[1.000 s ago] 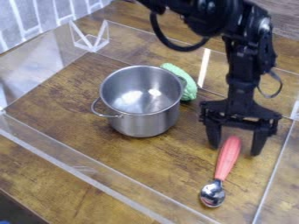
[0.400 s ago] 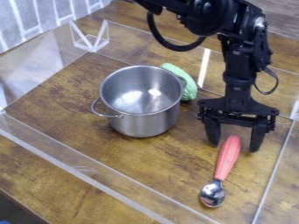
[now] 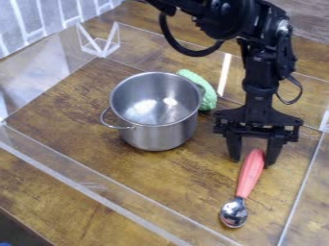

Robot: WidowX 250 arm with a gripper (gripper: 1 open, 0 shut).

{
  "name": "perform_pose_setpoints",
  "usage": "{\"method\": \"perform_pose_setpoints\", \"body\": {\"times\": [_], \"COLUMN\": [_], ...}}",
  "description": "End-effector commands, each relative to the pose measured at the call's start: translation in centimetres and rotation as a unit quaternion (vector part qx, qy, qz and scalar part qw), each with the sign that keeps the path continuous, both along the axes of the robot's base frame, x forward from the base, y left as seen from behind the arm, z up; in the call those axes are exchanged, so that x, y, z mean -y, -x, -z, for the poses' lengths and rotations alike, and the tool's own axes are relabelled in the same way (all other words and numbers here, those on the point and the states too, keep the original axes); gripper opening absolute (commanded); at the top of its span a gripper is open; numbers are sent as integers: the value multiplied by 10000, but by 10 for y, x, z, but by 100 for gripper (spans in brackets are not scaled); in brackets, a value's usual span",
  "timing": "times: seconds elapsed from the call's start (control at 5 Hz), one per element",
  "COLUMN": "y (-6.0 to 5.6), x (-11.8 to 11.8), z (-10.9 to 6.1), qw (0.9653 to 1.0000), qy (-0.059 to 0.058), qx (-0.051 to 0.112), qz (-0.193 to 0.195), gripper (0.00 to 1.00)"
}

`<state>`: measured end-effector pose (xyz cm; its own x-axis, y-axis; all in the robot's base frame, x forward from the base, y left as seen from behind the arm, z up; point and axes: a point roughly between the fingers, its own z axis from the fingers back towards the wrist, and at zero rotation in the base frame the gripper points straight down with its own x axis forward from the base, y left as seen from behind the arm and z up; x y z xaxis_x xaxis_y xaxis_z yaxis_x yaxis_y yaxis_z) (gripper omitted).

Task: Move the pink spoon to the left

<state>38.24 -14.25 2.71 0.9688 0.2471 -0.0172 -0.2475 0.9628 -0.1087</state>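
One round, shiny metal pot stands at the left on the wooden desk, and just beside it, on its right, lies a green, bumpy, vegetable-like object. Further right, near the lower edge of the view, is the slim spoon with a salmon-pink plastic handle and a small metal bowl; it lies flat, its bowl toward the viewer, its handle pointing to the black robot arm. The black end effector is open, with its fingertips apart and the far end of the handle between them; whether one of them touches it, I cannot tell. I judge that the spoon is light, stiff and not fragile, but its smooth plastic may be a little slippery. Holding only the handle's end could let the metal bowl swing or drop, so a grip nearer to the middle of the handle, across its width, would be steadier.
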Motion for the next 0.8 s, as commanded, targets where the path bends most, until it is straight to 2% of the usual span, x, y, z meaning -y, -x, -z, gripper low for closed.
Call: {"method": "perform_pose_setpoints", "body": {"times": [0.0,0.4,0.6], "y": [3,22,16], "x": [5,17,17], "z": [-25,-49,-71], "qw": [9995,9983,9981], "qy": [47,-41,-59], "qx": [273,194,179], "qz": [-164,547,580], "gripper": [0,0,0]}}
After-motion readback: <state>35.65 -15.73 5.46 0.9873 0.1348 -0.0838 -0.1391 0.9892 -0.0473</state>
